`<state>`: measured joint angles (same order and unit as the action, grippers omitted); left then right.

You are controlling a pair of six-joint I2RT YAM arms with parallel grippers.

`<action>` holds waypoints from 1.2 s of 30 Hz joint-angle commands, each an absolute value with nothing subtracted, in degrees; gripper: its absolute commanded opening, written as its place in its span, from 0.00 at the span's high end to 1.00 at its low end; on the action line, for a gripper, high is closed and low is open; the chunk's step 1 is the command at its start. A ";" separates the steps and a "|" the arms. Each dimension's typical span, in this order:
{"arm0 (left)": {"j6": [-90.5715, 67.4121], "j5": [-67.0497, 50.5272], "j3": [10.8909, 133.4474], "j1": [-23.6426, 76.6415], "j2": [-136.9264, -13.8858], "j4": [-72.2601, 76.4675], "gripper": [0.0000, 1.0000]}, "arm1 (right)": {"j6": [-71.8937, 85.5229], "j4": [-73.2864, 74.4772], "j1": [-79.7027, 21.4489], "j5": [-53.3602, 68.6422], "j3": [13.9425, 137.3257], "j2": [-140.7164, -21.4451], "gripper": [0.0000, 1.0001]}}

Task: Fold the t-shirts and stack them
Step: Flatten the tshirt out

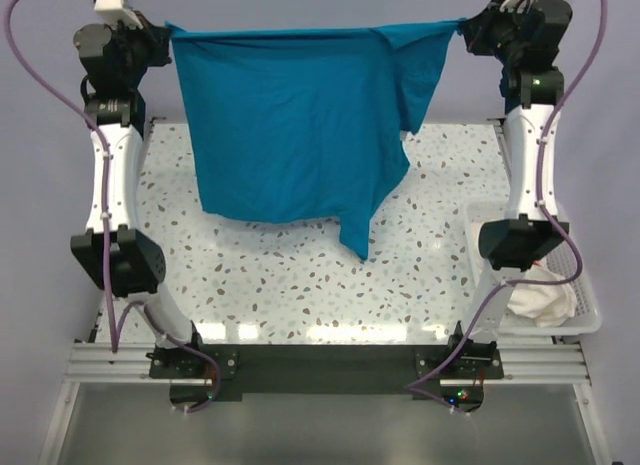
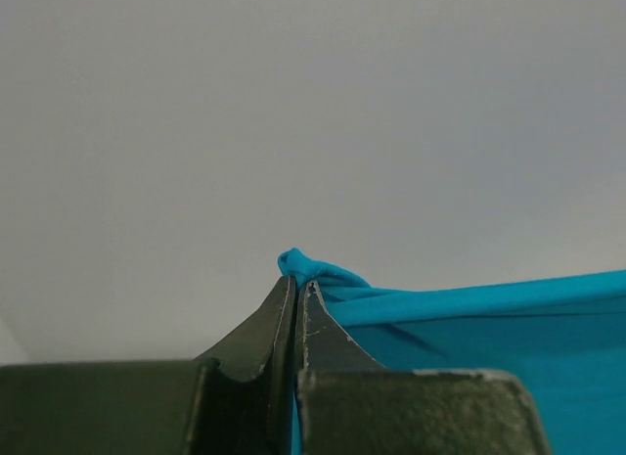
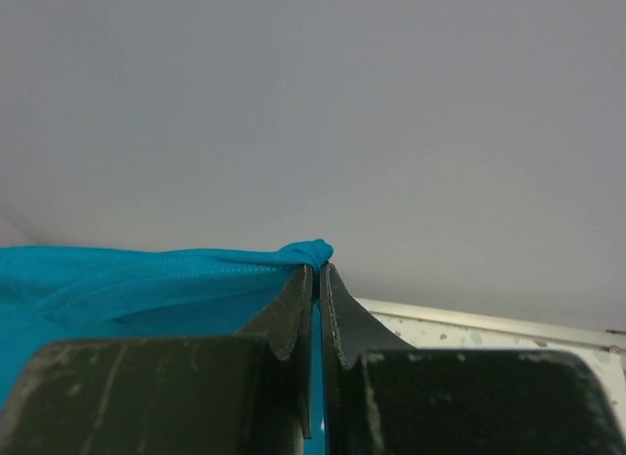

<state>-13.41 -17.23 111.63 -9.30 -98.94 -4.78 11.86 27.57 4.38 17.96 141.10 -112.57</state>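
While held taut between both arms, the teal shirt (image 1: 290,125) was hung over the table (image 1: 300,285), its top edge run left to right. One corner was pinched by the left gripper (image 2: 296,284), the other by the right gripper (image 3: 316,269), neither being nearer. The cloth was draped below both; an even lowering was judged necessary.

The hanging teal t-shirt (image 1: 290,125) hides the far stretch of the speckled table (image 1: 300,285). Right of the t-shirt, the right arm (image 1: 525,175) covers part of the white mesh basket (image 1: 592,315) and the white cloth (image 1: 545,300) bundled inside. Wrist views cut the t-shirt off at the frame edge, its corners buried in the left gripper (image 2: 296,284) and right gripper (image 3: 318,269).
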 commanded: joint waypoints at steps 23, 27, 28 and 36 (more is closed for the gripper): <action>-14.24 -31.37 74.22 -15.82 -97.29 25.05 1.00 | 2.56 13.88 2.90 22.24 101.04 -102.40 1.00; -7.31 -32.77 69.26 -16.08 -98.87 18.82 1.00 | -3.24 18.18 2.46 22.16 91.42 -99.94 1.00; -5.47 -32.61 69.69 -16.08 -99.40 14.20 1.00 | -3.69 18.72 2.46 21.89 89.32 -99.58 1.00; 9.56 -38.13 83.47 -16.79 -106.51 -15.16 1.00 | -11.92 37.82 2.46 23.64 94.73 -102.65 1.00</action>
